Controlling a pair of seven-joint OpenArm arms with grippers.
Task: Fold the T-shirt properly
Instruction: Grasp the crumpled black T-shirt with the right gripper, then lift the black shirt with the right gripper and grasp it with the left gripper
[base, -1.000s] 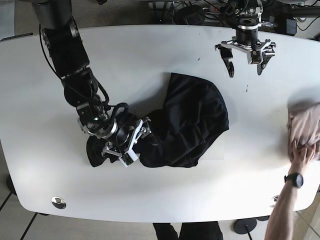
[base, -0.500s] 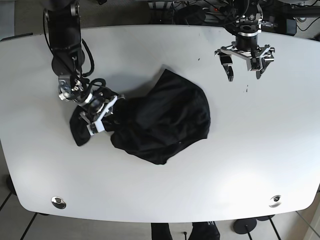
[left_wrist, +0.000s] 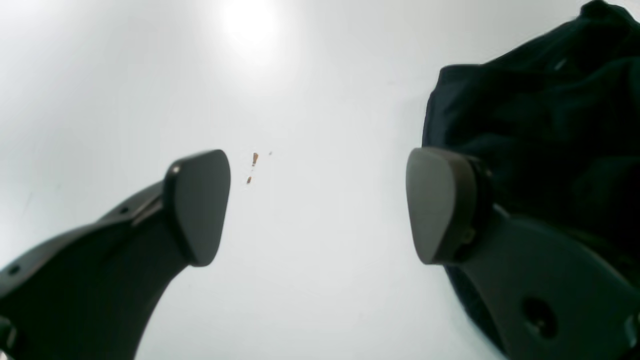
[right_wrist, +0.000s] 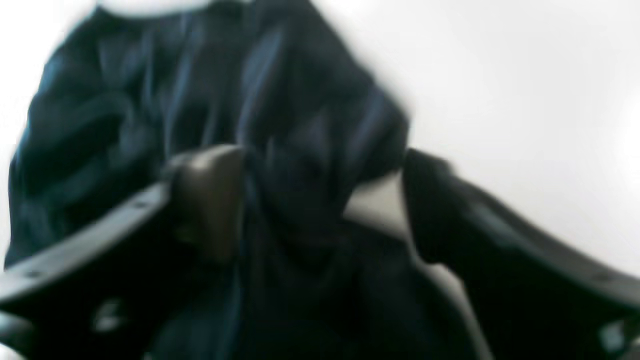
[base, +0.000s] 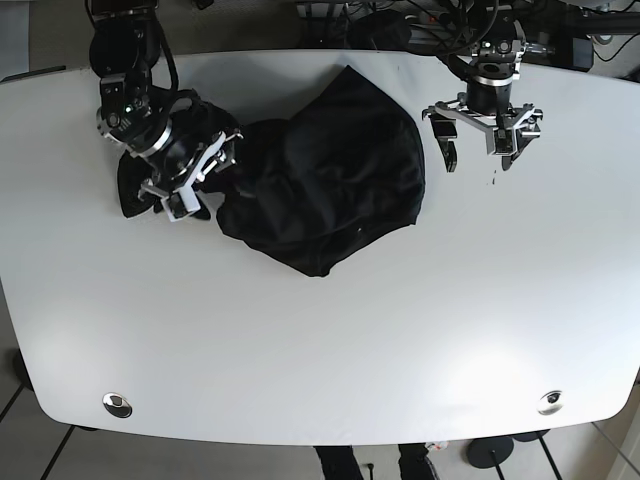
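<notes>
Motion blur smears the right claw (right_wrist: 320, 200) and T-shirt (right_wrist: 150, 115).

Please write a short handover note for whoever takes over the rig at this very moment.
Left gripper: open, empty, hovering over bare table just beside the T-shirt's edge.
Right gripper: the blurred wrist view shows cloth between its fingers, but it is not clamped.
T-shirt: black, bunched in a crumpled heap at the far side of the table, between the arms.
Done: no fold is visible.
Left: spread it flat, then make every fold.
</notes>
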